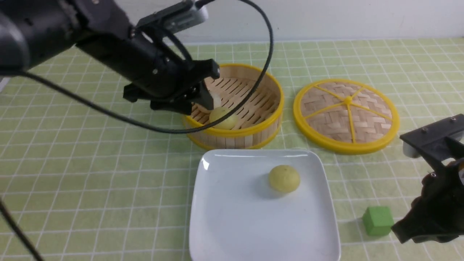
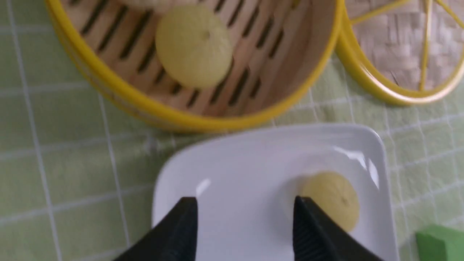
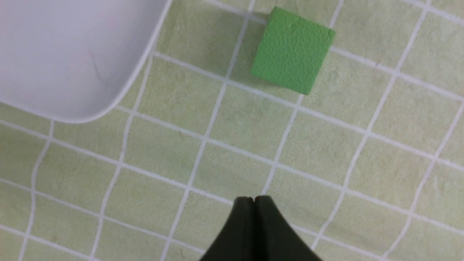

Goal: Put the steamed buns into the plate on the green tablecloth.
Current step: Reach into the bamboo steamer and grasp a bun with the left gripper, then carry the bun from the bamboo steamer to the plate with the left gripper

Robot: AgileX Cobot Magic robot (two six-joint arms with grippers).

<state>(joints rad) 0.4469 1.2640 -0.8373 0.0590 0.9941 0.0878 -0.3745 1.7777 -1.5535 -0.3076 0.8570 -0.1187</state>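
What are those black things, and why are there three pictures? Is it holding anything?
Those black things belong to a robot: a left arm and a right arm, each ending in a hand with two fingers. The big picture is taken from between the arms, looking forward. The other two come from little cameras on the wrists, looking past the fingers. On the green tablecloth sit a white plate with one steamed bun on it, a bamboo steamer basket with two more buns inside, its woven lid beside it, and a green cube. The left hand is open by the basket and holds nothing. The right hand is shut, also empty, near the cube.
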